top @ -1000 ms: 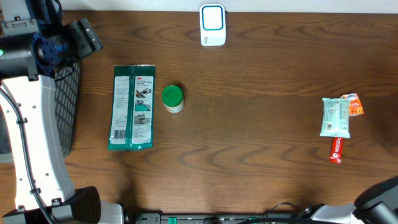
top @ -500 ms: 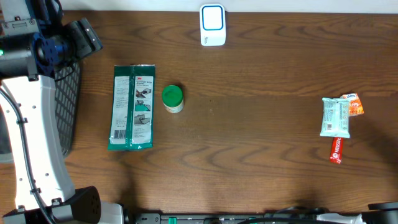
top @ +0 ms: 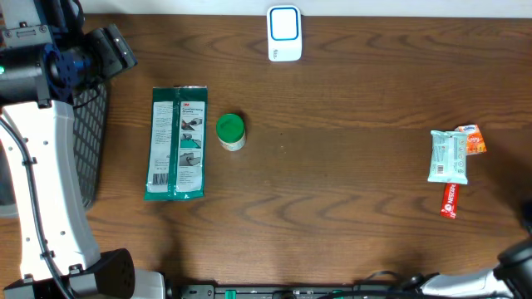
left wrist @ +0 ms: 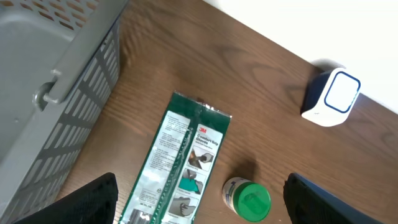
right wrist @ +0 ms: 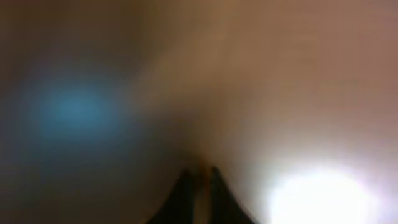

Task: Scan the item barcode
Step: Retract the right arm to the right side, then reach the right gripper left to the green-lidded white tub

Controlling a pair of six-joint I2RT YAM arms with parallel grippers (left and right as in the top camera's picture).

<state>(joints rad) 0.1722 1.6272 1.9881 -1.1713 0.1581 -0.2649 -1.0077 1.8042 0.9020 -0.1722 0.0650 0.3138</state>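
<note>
At the far left, the overhead view shows the white left arm [top: 46, 166] beside a grey basket [top: 93, 141], of which only a strip of mesh can be seen from above. The left wrist view gives more of that basket [left wrist: 56, 87]: its slotted wall and rim, standing on the table [left wrist: 267, 74] left of the packet. In the same view the left gripper [left wrist: 200, 186] is spread wide. Its dark fingers [left wrist: 93, 202] sit at the two bottom corners and grip nothing, with the packet lying below them.

Next comes the green packet [top: 176, 143], lying flat and lengthwise. The wrist view brings this packet [left wrist: 180, 168] close enough to read its 3M mark. Just to its right, not touching it, stands a jar [top: 230, 131] with a green cap. Farther right, at the table's far edge, stands the white and blue scanner [top: 283, 33]. Both views show these three things.

Only the overhead view takes in the right side. There a pale pack [top: 449, 156] lies with an orange pack [top: 472, 139] touching its upper right corner and a red stick [top: 449, 200] just below it. No item is near the scanner.

A sliver of the right arm [top: 517, 264] shows in the bottom right corner. The right wrist view is all blur. The right gripper [right wrist: 200, 193] has its two dark fingers [right wrist: 183, 199] drawn narrow, a thin slit between them and nothing seen in it.
</note>
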